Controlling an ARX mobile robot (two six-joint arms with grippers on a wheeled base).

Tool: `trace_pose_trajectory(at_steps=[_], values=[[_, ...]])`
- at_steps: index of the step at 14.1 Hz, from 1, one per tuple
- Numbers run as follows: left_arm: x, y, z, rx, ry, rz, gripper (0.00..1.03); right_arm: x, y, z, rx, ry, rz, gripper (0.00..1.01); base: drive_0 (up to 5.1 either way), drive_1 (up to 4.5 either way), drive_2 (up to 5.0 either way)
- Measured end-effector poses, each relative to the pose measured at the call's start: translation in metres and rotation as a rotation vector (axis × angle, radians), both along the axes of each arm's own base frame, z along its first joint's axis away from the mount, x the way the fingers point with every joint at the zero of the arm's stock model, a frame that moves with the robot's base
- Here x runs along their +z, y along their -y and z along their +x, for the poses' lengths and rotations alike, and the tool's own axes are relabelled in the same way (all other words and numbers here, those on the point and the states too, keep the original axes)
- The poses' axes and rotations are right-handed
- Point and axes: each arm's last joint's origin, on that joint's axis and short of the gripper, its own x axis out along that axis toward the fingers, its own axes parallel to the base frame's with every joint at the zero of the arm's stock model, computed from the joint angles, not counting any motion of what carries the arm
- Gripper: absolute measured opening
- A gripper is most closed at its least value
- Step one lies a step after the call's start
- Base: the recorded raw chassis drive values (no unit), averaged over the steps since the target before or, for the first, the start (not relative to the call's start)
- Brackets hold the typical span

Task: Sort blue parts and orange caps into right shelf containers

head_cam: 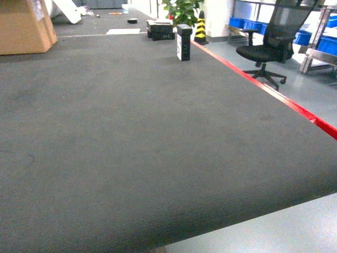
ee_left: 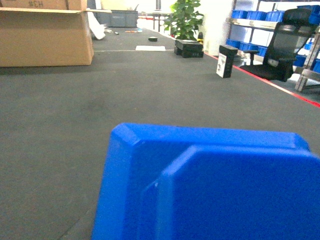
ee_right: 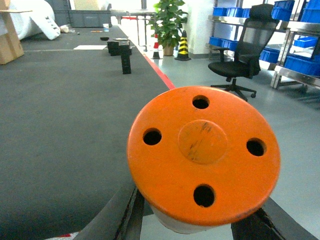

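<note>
One orange cap (ee_right: 203, 159) filled the right wrist view, a round disc with four holes set around a raised centre; its flat face was turned toward the camera and tilted slightly upward, so its axis ran roughly along the view; dark gripper fingers (ee_right: 125, 212) showed at its lower left and lower right edges, the right gripper apparently pinching the cap between them. One blue part (ee_left: 210, 182) filled the lower half of the left wrist view, a broad angular plastic piece with chamfered upper corners and a stepped face; its long axis ran left to right across the frame; the left gripper itself was hidden behind it, so I could not tell whether it was spread or closed. In the head view neither gripper appeared; a dark grey conveyor belt edged by one red line (head_cam: 274, 92) lay ahead; beyond it stood one black office chair (head_cam: 271, 37), one striped cone (head_cam: 200, 29), one cardboard box (head_cam: 23, 26), and several right shelf containers (head_cam: 329, 43) on metal racks at far right.
</note>
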Motion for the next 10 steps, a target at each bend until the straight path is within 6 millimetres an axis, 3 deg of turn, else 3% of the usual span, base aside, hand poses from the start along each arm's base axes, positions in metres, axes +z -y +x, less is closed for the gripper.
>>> trace_pose_trajectory(at_steps=[10], values=[[0.0000, 0.0000, 0.0000, 0.000, 0.000, 0.000, 0.44, 0.0000, 0.0000, 0.0000, 0.000, 0.000, 0.000, 0.42, -1.6, -1.62, -1.6]])
